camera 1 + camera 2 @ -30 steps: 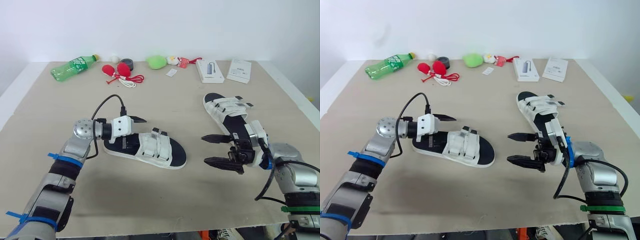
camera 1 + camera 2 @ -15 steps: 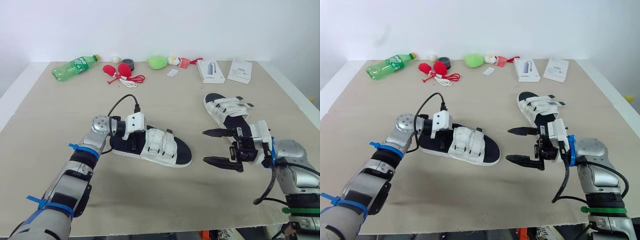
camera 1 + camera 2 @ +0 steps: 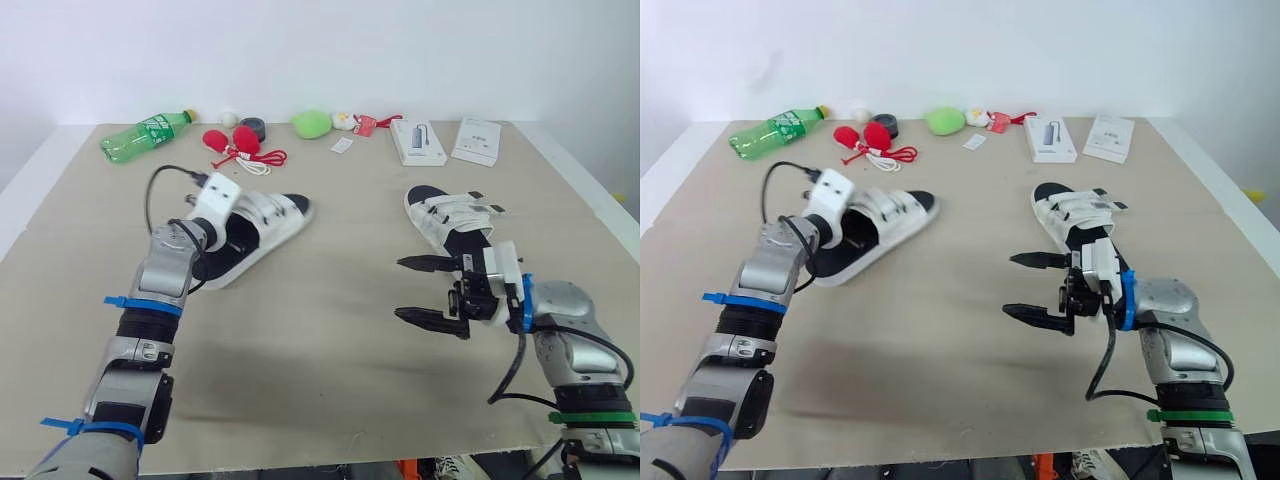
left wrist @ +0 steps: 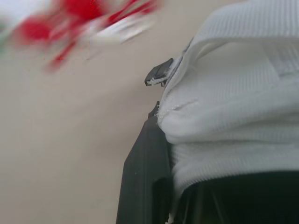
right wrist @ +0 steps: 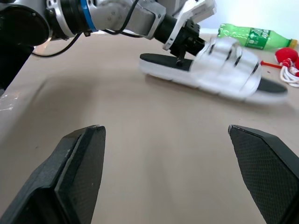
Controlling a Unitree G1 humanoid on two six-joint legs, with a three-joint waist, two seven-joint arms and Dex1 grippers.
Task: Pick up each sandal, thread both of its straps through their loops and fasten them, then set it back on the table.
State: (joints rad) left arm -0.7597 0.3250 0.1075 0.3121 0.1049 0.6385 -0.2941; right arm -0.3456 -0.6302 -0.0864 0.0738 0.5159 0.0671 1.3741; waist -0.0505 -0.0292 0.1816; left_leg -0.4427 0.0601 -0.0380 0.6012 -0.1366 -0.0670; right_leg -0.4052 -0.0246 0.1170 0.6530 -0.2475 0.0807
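Observation:
My left gripper (image 3: 225, 228) is shut on the white upper of a white-strapped sandal with a black footbed (image 3: 262, 222). The sandal is about level, its toe pointing to the back right. The left wrist view is close on its white strap (image 4: 233, 116) and black sole (image 4: 145, 172). The second sandal (image 3: 455, 220) lies flat on the table at the right, straps loose. Just in front of it my right gripper (image 3: 400, 288) hovers open and empty, pointing left. In the right wrist view its fingers (image 5: 79, 163) frame the held sandal (image 5: 219, 65).
Along the table's back edge lie a green bottle (image 3: 145, 135), red bulbs with a cord (image 3: 235, 142), a black round thing (image 3: 254, 127), a green object (image 3: 312, 123) and two white boxes (image 3: 420, 142) (image 3: 478, 140). The beige tabletop (image 3: 330, 360) spreads between my arms.
My left gripper shut on the sandal's white upper and swung the sandal left and toward the back, toe turning to the back right. The right gripper drifted slightly left, still open.

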